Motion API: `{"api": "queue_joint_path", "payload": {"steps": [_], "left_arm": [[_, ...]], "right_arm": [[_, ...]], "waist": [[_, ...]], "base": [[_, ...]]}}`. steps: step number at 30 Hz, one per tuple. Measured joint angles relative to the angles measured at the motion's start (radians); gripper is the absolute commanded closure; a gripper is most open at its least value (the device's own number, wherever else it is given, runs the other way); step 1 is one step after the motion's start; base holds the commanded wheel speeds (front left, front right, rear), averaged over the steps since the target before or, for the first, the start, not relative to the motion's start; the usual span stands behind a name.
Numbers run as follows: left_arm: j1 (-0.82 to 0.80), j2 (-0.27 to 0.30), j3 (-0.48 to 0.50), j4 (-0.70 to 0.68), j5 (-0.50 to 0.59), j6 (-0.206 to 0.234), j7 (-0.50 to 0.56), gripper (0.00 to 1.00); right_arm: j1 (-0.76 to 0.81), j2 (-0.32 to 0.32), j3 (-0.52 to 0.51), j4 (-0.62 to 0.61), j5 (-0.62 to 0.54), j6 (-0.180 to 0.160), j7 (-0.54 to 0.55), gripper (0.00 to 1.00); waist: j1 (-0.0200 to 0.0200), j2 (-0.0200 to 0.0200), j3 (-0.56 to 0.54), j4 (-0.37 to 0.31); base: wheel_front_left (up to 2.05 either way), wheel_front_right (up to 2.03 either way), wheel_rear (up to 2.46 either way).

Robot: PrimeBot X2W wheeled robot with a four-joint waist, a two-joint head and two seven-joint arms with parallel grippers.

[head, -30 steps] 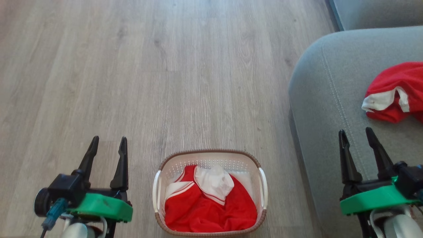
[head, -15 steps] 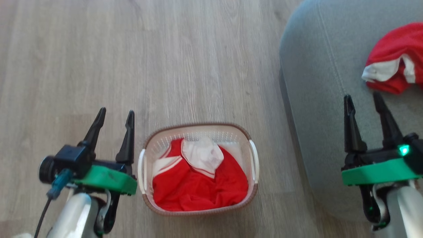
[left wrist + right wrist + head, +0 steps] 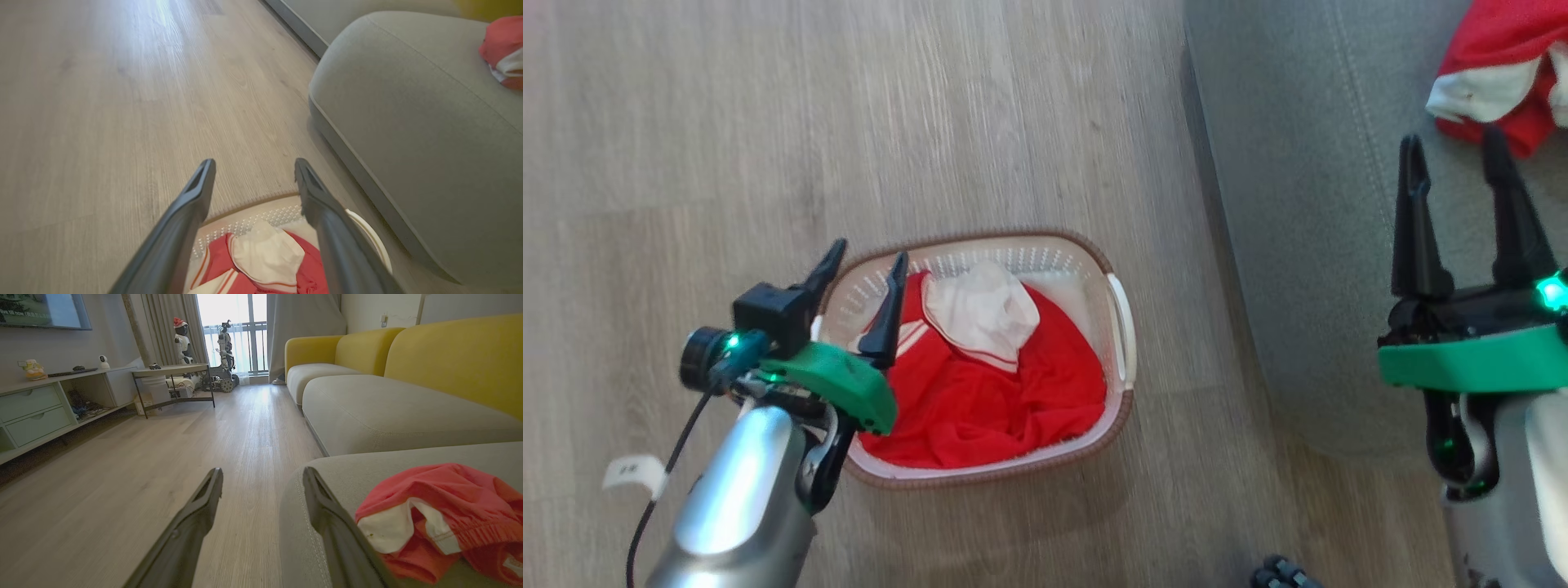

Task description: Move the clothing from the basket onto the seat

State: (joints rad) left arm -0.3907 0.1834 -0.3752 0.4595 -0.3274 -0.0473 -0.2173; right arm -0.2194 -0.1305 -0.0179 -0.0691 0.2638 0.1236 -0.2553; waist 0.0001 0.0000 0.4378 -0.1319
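The cream basket (image 3: 1121,304) with a brown rim stands on the floor, holding red clothing (image 3: 988,400) with a white part on top. My left gripper (image 3: 869,253) hangs open over the basket's left rim, empty. In the left wrist view its fingers (image 3: 254,163) frame the basket's far wall (image 3: 253,213) and the clothing (image 3: 265,257) below. A second red garment (image 3: 1503,65) lies on the grey-green seat (image 3: 1298,204). My right gripper (image 3: 1452,139) is open above the seat's front part, just short of that garment (image 3: 441,506), with its fingers (image 3: 262,471) straddling the seat's edge (image 3: 408,457).
Wood floor (image 3: 931,122) surrounds the basket on the left and far side. The seat's side (image 3: 367,171) rises close to the basket's right. A long sofa with yellow backs (image 3: 449,363), a low cabinet (image 3: 36,412) and a small table (image 3: 175,375) stand farther off.
The head camera has tilted down, shifting the whole view. My left gripper has moved right, from beside the basket to over its left rim. Both grippers stay open.
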Motion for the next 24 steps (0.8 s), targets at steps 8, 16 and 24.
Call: {"api": "queue_joint_path", "payload": {"steps": [8,16,24], "left_arm": [[-0.121,-0.040,-0.055,0.249,0.000,-0.050,0.028,0.00],[-0.284,-0.074,-0.140,0.475,0.005,-0.077,0.054,0.00],[-0.378,-0.103,-0.292,0.632,-0.078,-0.077,0.170,0.00]], "right_arm": [[-0.049,0.006,-0.002,-0.025,-0.009,0.000,0.000,0.00],[-0.119,0.013,0.008,-0.057,-0.009,0.000,0.000,0.00],[-0.201,0.030,0.028,-0.078,-0.017,0.000,0.000,0.00]], "waist": [[0.0000,0.0000,0.089,-0.021],[0.0000,0.0000,0.200,-0.040],[0.0000,0.0000,0.330,-0.075]], "base": [[0.00,0.00,0.00],[0.00,0.00,0.00],[0.00,0.00,0.00]]}}
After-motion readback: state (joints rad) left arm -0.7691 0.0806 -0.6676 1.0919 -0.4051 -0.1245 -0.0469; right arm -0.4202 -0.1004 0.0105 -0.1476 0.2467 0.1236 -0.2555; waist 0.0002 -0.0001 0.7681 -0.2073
